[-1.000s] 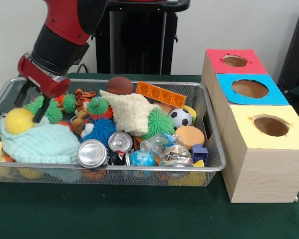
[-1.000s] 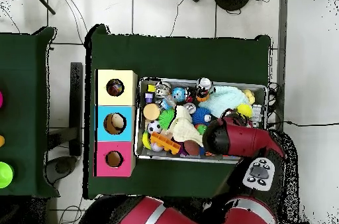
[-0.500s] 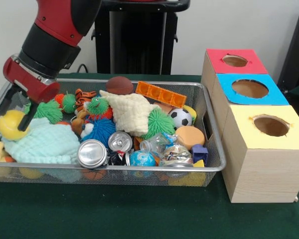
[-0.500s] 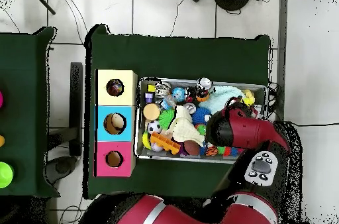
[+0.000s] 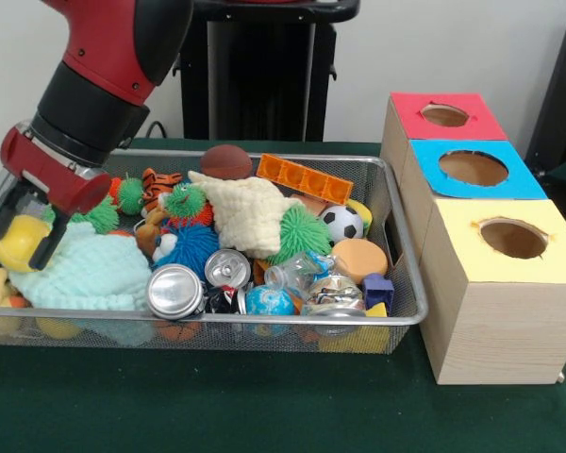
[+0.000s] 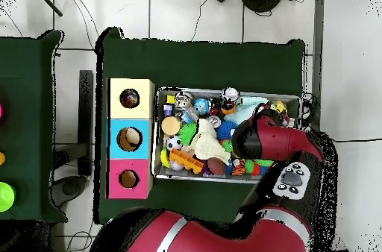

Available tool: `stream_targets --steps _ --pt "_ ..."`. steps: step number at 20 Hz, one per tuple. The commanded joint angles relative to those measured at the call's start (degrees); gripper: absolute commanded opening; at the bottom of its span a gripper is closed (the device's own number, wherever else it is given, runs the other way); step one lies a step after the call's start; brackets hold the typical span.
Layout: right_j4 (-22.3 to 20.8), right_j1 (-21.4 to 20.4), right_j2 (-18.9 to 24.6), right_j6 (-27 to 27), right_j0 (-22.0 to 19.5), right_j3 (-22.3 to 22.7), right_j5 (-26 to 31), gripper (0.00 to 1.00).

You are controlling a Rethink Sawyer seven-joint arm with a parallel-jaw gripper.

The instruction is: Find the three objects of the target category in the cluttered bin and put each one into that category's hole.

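Note:
The wire-mesh bin (image 5: 264,321) is packed with toys. The mint-green knit cloth (image 5: 87,269) lies at its front left, and also shows in the overhead view (image 6: 250,104). The cream knit cloth (image 5: 250,212) lies in the middle, on top of the pile. The polka-dot cloth is hidden. My gripper (image 5: 24,228) is open at the bin's left end, just left of the mint cloth. Its fingers stand on either side of a yellow ball (image 5: 17,243). The yellow-faced hole (image 5: 514,238) is on the nearest wooden box, to the right of the bin.
Blue-faced (image 5: 474,168) and red-faced (image 5: 444,115) holes lie behind the yellow one. Two metal cans (image 5: 174,291) sit at the bin's front. Green and blue spiky balls, a soccer ball (image 5: 341,223), an orange block (image 5: 305,177) and a brown ball (image 5: 226,161) fill the rest.
My gripper has moved left and a little lower, from the green spiky balls to the bin's left end. The yellow ball has shifted left with it.

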Motion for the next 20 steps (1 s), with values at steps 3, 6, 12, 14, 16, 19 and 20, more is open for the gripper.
stream_targets --steps 3,6,12,14,16,19,20 --pt "-0.8 5.3 8.4 2.8 -1.8 -4.0 -3.0 1.00" --pt "-1.2 6.1 9.5 2.4 -2.4 -4.5 -3.1 1.00" --pt "-1.7 7.9 11.4 1.8 -3.2 -4.8 -2.6 1.00" --pt "-1.6 9.0 11.5 2.2 -3.1 -4.6 -3.1 1.00" --pt "-1.2 10.1 11.5 2.8 -2.9 -4.4 -3.4 1.00" --pt "-0.6 11.5 11.4 3.7 -2.3 -4.0 -3.9 1.00" --pt "-0.5 11.8 11.6 3.8 -2.4 -3.8 -3.9 1.00"
